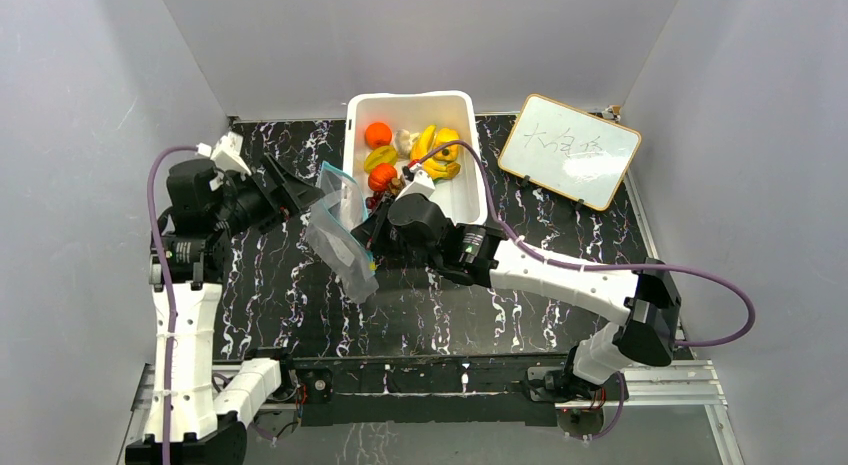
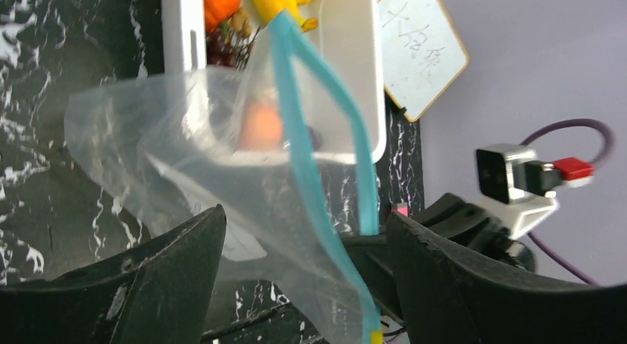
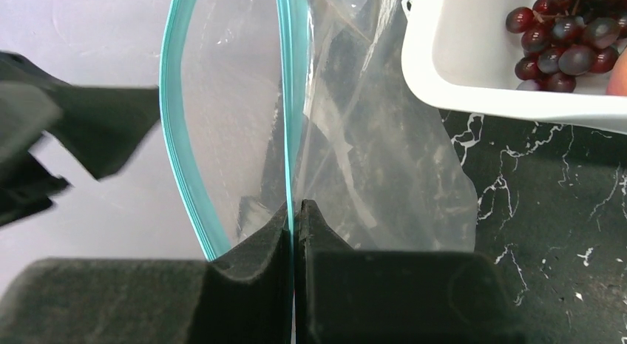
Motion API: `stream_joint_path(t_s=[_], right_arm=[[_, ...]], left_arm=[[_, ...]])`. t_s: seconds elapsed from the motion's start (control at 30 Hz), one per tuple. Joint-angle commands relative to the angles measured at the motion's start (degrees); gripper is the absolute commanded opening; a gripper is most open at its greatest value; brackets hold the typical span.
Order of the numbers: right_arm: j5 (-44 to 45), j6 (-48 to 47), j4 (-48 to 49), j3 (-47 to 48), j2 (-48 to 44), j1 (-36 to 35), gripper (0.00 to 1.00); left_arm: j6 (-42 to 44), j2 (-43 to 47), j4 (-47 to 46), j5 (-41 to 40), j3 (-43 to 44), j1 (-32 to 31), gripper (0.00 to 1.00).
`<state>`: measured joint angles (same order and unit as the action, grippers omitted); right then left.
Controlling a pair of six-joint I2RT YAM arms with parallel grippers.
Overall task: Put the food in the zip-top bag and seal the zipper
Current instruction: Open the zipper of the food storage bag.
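Observation:
The clear zip-top bag [image 1: 340, 240] hangs above the table between my two grippers, its mouth open; it looks empty in the right wrist view [image 3: 370, 152]. My right gripper [image 3: 293, 205] is shut on one side of the teal zipper [image 3: 171, 137]; it shows in the top view [image 1: 375, 225]. My left gripper [image 2: 304, 214] is open, its fingers wide apart with the bag [image 2: 163, 137] and zipper [image 2: 302, 155] between them, not pinched. An orange [image 1: 377, 134], bananas [image 1: 440, 145], yellow pepper [image 1: 380, 157], garlic [image 1: 403, 140] and grapes [image 3: 562, 41] lie in the white tub [image 1: 470, 175].
The white tub [image 3: 458, 70] stands right behind the bag at the back middle of the black marble table [image 1: 300, 295]. A small whiteboard [image 1: 568, 150] leans at the back right. Grey walls enclose the table on three sides.

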<state>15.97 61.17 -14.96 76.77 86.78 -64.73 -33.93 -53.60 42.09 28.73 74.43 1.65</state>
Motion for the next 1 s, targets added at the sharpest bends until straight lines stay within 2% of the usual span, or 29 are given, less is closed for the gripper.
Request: stream_joint_path(t_s=[0.0,0.23,0.33,0.5,0.63,0.83,0.97], right_arm=[[3.17,0.90,6.22,1.98,1.26,0.13,0.00],[1.83,-0.22,9.60,3.08,4.64,0.13,0.00],[0.85,-0.70,9.65,4.12,6.14,0.13,0.00],[2.83,-0.26,9.06,3.57,6.94,0.04,0.00],[3.74,-0.66,9.69,3.40,6.82,0.03,0.00],[3.52,-1.39,11.14,2.60,6.88,0.04,0.00],[2.27,-3.36,10.88,2.85,7.41,0.13,0.00]], left_arm=[[-3.83,1.54,-0.07,0.12,-6.03,-0.16,0.78],[-8.27,1.92,-5.33,7.44,-12.52,-0.27,0.78],[-7.64,0.99,-3.88,4.82,-12.65,-0.18,0.76],[-5.61,-2.32,-1.34,1.58,-8.85,-0.22,0.64],[-2.87,-5.06,3.06,-3.52,-5.50,-0.29,0.59],[-2.66,-6.97,2.83,-2.42,-6.37,-0.21,0.40],[0.11,-8.83,5.35,-3.63,-3.86,-0.24,0.11]])
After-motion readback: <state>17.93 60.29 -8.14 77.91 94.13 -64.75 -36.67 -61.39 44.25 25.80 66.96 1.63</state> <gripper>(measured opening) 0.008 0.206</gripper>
